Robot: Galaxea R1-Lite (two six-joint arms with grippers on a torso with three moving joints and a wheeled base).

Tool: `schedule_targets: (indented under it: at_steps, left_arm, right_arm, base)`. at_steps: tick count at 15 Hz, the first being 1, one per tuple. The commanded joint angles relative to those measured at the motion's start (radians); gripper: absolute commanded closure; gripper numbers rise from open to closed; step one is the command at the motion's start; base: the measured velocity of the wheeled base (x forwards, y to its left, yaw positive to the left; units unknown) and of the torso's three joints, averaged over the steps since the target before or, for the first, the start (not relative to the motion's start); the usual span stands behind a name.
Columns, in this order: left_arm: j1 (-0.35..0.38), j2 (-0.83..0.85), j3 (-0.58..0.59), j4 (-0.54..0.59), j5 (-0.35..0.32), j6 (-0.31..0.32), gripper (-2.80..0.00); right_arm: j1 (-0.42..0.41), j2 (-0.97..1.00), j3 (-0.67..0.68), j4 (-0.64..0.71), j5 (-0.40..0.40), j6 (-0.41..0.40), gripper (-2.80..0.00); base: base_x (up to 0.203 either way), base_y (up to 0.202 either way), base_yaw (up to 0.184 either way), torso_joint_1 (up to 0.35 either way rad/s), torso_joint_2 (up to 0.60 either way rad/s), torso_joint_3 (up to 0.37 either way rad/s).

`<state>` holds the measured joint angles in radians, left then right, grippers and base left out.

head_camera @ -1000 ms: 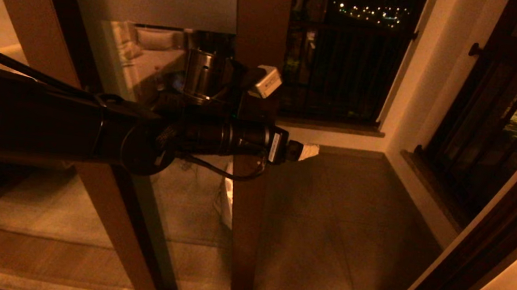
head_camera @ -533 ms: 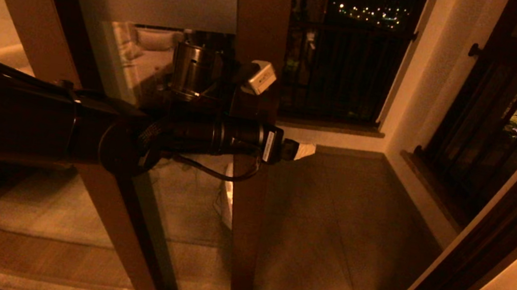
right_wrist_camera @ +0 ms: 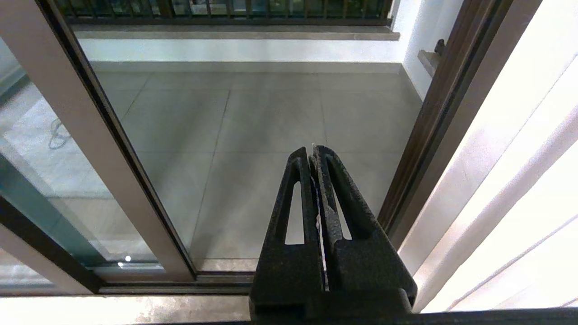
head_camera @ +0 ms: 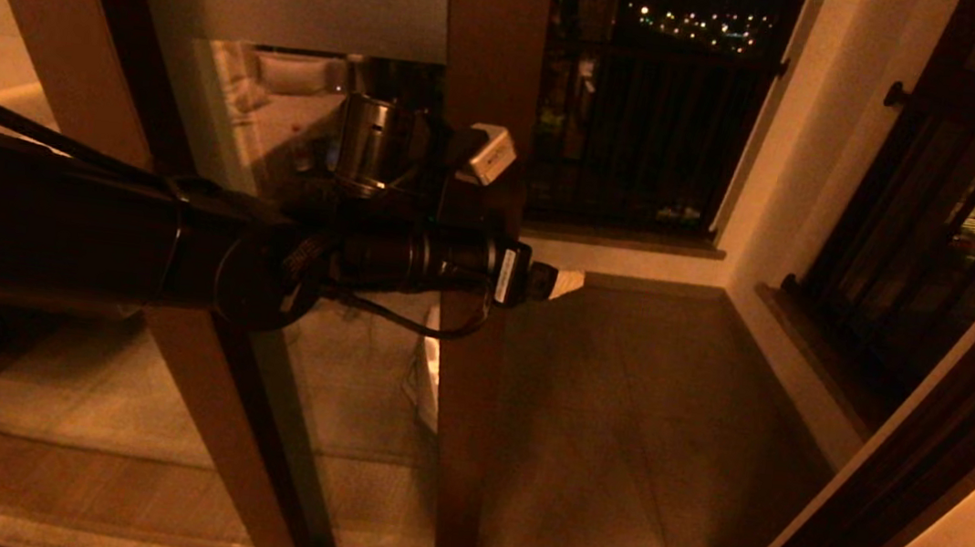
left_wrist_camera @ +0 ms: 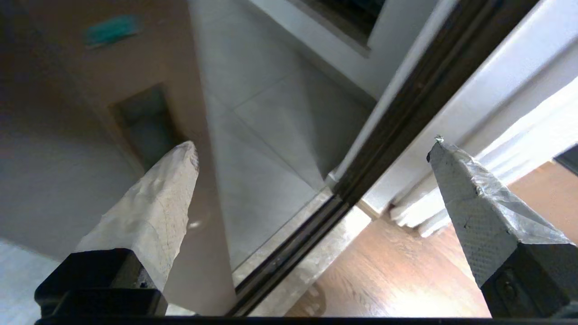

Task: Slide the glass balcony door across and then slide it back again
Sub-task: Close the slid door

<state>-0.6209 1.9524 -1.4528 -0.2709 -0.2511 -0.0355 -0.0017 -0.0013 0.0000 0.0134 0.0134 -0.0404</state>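
The glass balcony door (head_camera: 340,202), with a frosted band near the top, stands left of centre. Its dark brown stile (head_camera: 453,416) borders the open doorway. My left arm reaches across the glass from the left. My left gripper (head_camera: 567,284) pokes just past the stile at mid height. In the left wrist view the left gripper (left_wrist_camera: 312,145) is open wide. One taped finger (left_wrist_camera: 153,216) lies beside the slot handle (left_wrist_camera: 144,122), the other finger (left_wrist_camera: 474,212) over the doorway; I cannot tell if they touch. My right gripper (right_wrist_camera: 313,151) is shut on nothing, low before the threshold.
A lighter brown post (head_camera: 56,32) of the fixed panel slants down the left. The floor track (right_wrist_camera: 180,277) runs along the threshold. Balcony tiles (head_camera: 636,419), a railing (head_camera: 649,145) and a dark door jamb (head_camera: 906,468) lie to the right.
My left arm has drawn back a little to the left, its fingertip nearer the stile. The door's stile stays in the same place.
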Motion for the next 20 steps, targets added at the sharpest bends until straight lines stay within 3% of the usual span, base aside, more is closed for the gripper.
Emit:
schedule_targets:
  at_steps: [1, 15, 20]
  left_arm:
    - [0.005, 0.020, -0.012, -0.002, 0.008, 0.000, -2.80]
    - [-0.003, 0.086, -0.077, -0.002, 0.027, 0.014, -2.80]
    - [-0.009, -0.072, 0.056, -0.002, 0.022, 0.011, -2.80]
  right_arm:
    - [-0.001, 0.001, 0.000, 0.000, 0.000, -0.001, 0.00]
    - [-0.001, 0.001, 0.000, 0.000, 0.000, -0.001, 0.00]
    - [0.000, 0.001, 0.000, 0.000, 0.000, -0.001, 0.00]
  base:
    - [0.000, 0.000, 0.000, 0.000, 0.00, 0.000]
    - [0.000, 0.000, 0.000, 0.000, 0.00, 0.000]
    - [0.000, 0.000, 0.000, 0.000, 0.00, 0.000]
